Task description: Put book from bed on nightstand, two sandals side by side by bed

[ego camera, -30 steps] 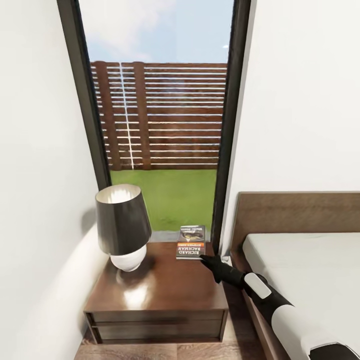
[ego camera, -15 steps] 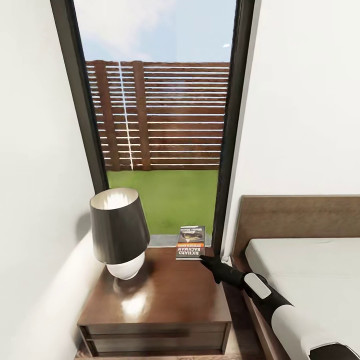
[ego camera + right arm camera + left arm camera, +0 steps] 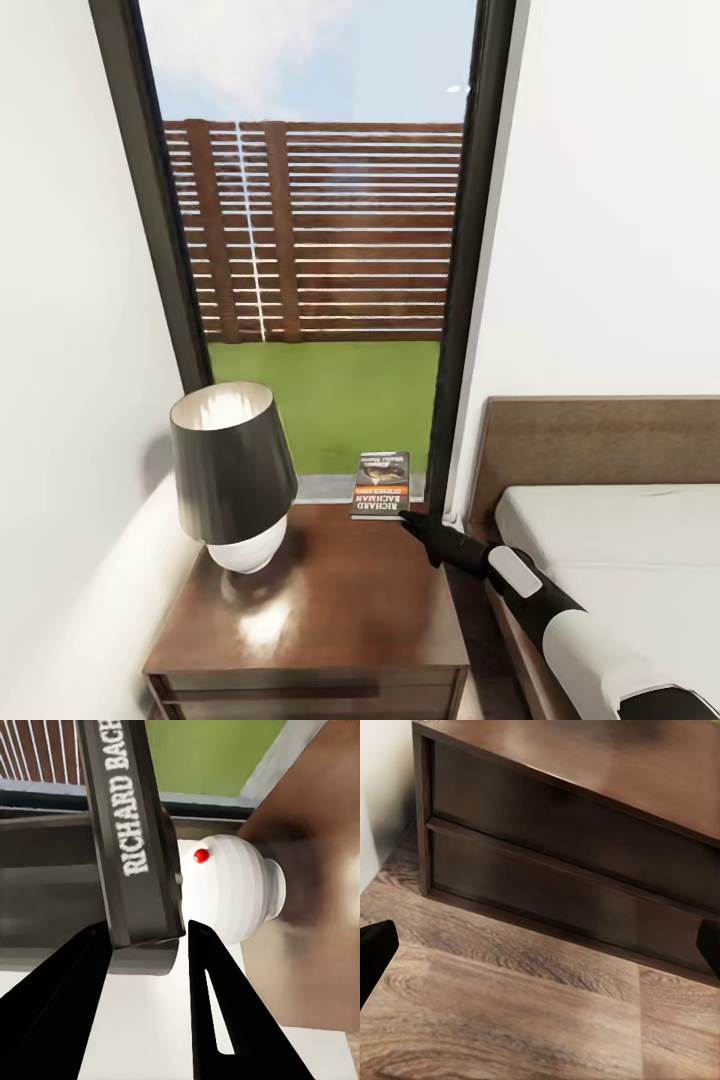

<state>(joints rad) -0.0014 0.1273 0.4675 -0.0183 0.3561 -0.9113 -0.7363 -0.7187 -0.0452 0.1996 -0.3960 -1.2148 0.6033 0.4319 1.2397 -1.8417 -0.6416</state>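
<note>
The small dark paperback book (image 3: 381, 485) with an orange band and white lettering "RICHARD BACHMAN" is held in the air above the glossy dark-brown wooden nightstand (image 3: 330, 600), its cover facing the room and tipped back toward the window. Its long axis runs up and away from the tabletop, and the lettering reads upside down in the head view. In the right wrist view the book's dark spine (image 3: 135, 840) runs lengthwise between the two black fingers. The right gripper (image 3: 408, 519), black and tapered on a white forearm, reaches in from the bed side to the book's lower right corner and is closed around the book.

Toward the nightstand's left edge stands a lamp (image 3: 232, 478) with a dark conical shade and a round white ribbed base. Behind the nightstand rises a tall dark-framed window (image 3: 470, 250) showing grass and a slatted wooden fence. Just beside the nightstand's right edge is the dark-brown wooden bed (image 3: 590, 440) with its light-grey mattress.

The left gripper (image 3: 540, 952) hangs spread wide over the light-brown plank floor (image 3: 510, 1020) before the nightstand's drawer front.
</note>
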